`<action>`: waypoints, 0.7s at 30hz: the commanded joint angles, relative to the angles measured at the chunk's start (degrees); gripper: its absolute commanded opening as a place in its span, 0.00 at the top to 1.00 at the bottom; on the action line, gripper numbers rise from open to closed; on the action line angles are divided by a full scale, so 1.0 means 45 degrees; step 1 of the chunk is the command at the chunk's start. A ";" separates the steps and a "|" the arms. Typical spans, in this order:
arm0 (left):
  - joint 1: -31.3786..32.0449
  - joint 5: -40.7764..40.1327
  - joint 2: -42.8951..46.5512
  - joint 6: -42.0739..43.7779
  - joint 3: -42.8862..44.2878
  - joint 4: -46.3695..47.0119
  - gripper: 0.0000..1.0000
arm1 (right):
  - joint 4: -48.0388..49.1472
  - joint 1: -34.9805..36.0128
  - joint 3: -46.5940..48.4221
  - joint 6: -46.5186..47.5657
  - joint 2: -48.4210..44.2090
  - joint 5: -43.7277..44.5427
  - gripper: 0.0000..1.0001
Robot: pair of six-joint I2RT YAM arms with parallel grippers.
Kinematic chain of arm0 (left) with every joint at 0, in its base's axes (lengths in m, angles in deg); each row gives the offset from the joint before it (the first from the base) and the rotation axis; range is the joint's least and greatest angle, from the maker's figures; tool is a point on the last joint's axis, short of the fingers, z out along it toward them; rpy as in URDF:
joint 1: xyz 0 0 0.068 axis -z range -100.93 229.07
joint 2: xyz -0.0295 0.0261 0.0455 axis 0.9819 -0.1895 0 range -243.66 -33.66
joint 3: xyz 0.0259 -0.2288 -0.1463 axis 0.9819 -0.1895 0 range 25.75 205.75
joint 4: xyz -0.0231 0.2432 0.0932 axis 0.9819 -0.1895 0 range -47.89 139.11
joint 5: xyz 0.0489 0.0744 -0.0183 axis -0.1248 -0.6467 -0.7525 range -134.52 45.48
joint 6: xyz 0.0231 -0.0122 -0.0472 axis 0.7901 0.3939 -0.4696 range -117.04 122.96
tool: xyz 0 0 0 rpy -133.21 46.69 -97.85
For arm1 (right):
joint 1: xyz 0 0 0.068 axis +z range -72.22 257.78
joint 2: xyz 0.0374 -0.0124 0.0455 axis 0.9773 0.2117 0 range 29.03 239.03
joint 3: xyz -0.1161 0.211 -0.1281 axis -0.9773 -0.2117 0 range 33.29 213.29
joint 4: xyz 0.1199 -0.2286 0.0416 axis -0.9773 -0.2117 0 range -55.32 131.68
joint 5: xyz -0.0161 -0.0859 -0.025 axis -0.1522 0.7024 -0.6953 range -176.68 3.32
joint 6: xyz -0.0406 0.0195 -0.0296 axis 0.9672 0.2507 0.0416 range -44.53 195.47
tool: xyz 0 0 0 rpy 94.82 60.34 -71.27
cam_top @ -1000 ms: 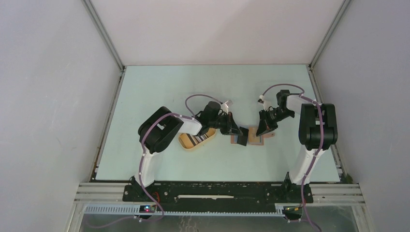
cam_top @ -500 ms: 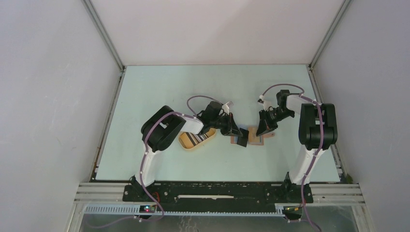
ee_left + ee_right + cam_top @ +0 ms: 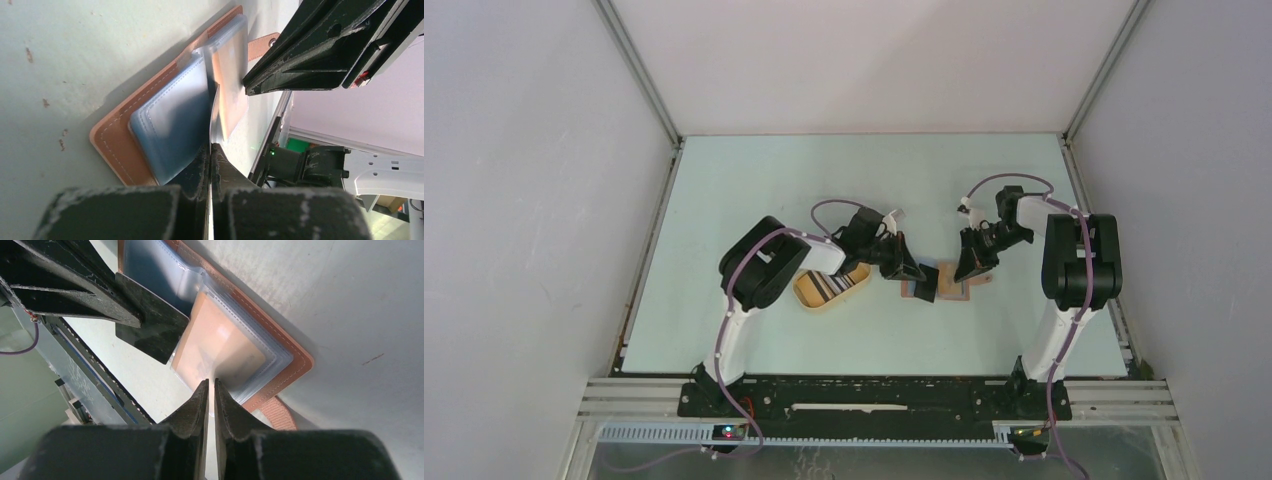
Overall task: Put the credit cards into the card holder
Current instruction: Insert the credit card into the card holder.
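Observation:
The reddish-brown card holder (image 3: 954, 287) lies open on the table, its light blue lining and clear sleeves up. My left gripper (image 3: 916, 272) is shut on a black credit card (image 3: 927, 286) and holds its edge at the holder's middle fold. In the left wrist view the card (image 3: 215, 115) is edge-on above the blue sleeves (image 3: 170, 120). My right gripper (image 3: 210, 382) is shut and empty, its tips pressing on a clear sleeve of the card holder (image 3: 295, 360), holding it down. The black card (image 3: 150, 327) shows there beside that sleeve. More striped cards (image 3: 826, 288) lie in the yellow tray.
The yellow oval tray (image 3: 809, 296) sits just left of the holder, under my left arm. The holder's snap tab (image 3: 277, 412) sticks out toward my right arm. Grey walls stand round the table on three sides.
My left gripper has shifted slightly right toward the holder with the black card. My right gripper has stayed where it was.

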 commanded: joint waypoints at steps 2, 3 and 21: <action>-0.0006 0.0190 -0.0345 -0.0292 0.0839 -0.0133 1.00 | 0.0253 -0.0054 0.0232 0.0186 0.0249 0.0765 0.84; -0.0005 0.0191 -0.0399 -0.0337 0.0905 -0.0149 1.00 | 0.0257 -0.0027 0.0214 0.0177 0.0239 0.0765 0.84; 0.0017 0.0173 -0.1021 -0.0142 0.1882 -0.0708 1.00 | 0.0252 -0.0043 0.0214 0.0176 0.0239 0.0782 0.84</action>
